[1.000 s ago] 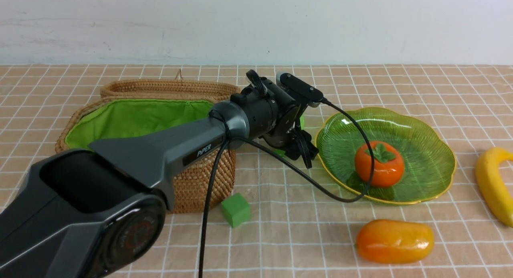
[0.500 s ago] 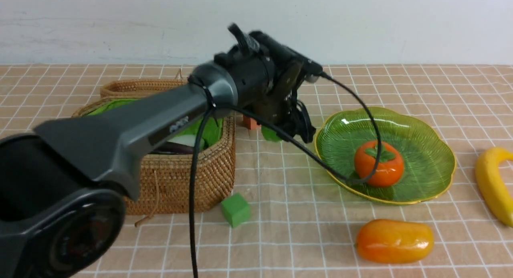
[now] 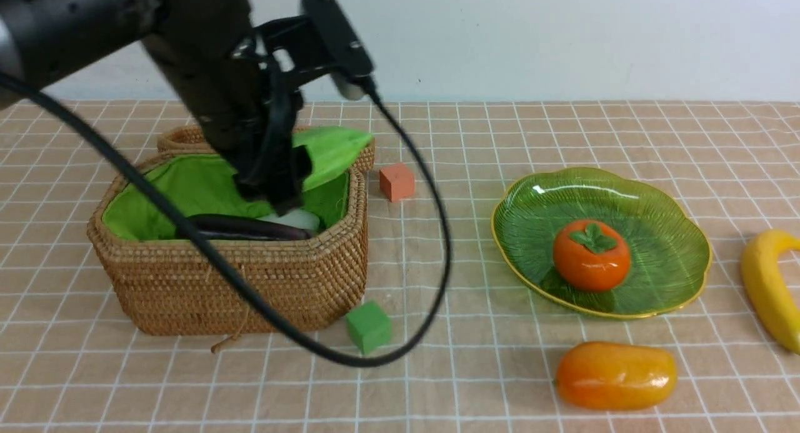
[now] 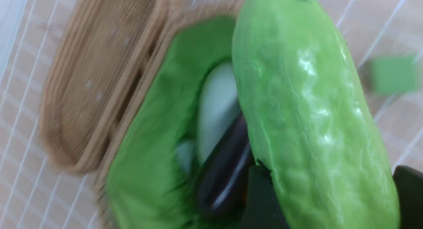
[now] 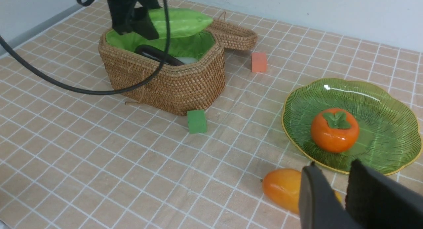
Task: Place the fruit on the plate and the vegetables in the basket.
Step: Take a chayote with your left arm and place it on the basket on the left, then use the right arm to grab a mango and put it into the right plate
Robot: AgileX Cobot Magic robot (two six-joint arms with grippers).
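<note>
1. Gripping the light green gourd by one end, the left gripper hangs over the open basket. The left wrist view shows its jaws pressed onto the gourd's two sides.
2. The gourd is in the air above the basket's green lining. It is tilted, and its free end reaches past the right rim towards the orange cube.
3. Inside the basket lie the dark purple eggplant and, just behind it, the white radish.
4. The woven lid lies open behind the basket.
5. The plate sits on the checked cloth to the right of the basket, well apart from it.
6. The persimmon rests on the plate with its leaf cap up.
7. The mango lies on the cloth just in front of the plate, not on it.
8. The banana lies on the cloth to the plate's right, apart from its rim.
9. The right gripper shows only in its own wrist view, above the mango. Its fingers stand a little apart with nothing between them.
10. The green cube sits near the basket's front right corner.
11. A black cable loops from the left arm down across the front of the basket.
</note>
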